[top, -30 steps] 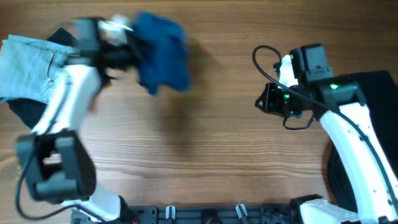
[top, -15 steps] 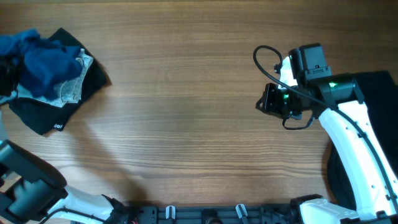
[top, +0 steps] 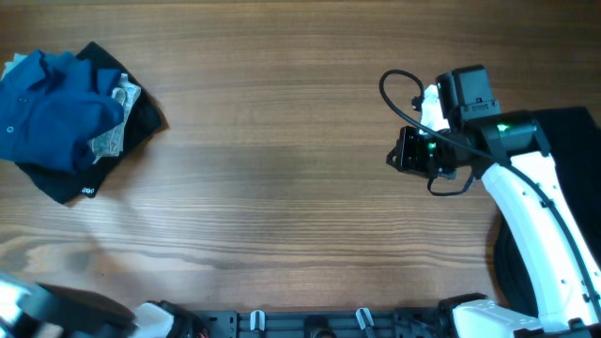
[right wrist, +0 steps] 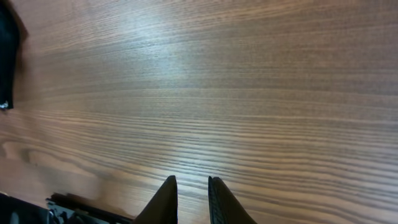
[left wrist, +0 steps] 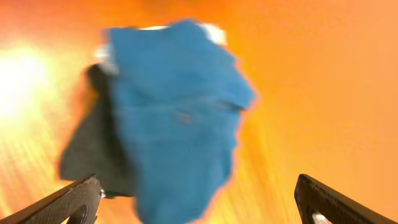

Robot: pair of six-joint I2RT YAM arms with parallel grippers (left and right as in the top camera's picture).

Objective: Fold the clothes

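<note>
The deep-blue shirt (top: 52, 108) lies crumpled at the table's far left, on top of pale denim jeans (top: 111, 131) and a black garment (top: 127, 94). In the left wrist view the shirt (left wrist: 177, 118) is blurred, with the black garment (left wrist: 93, 149) beside it. My left gripper (left wrist: 198, 182) hangs off to the side of them, jaws wide open and nothing between them. Over bare wood at the right, my right gripper (top: 402, 150) holds nothing. Its fingers (right wrist: 166, 193) stand almost together, with a narrow gap.
More black cloth (top: 568, 127) lies at the right edge under the right arm. A black rail (top: 310, 324) runs along the table's front edge. Part of the left arm (top: 56, 314) shows at the bottom-left corner.
The left gripper carried the blue shirt leftward onto the pile, opened wide and let it go; the arm swung out of the overhead view. The right fingers closed slightly.
</note>
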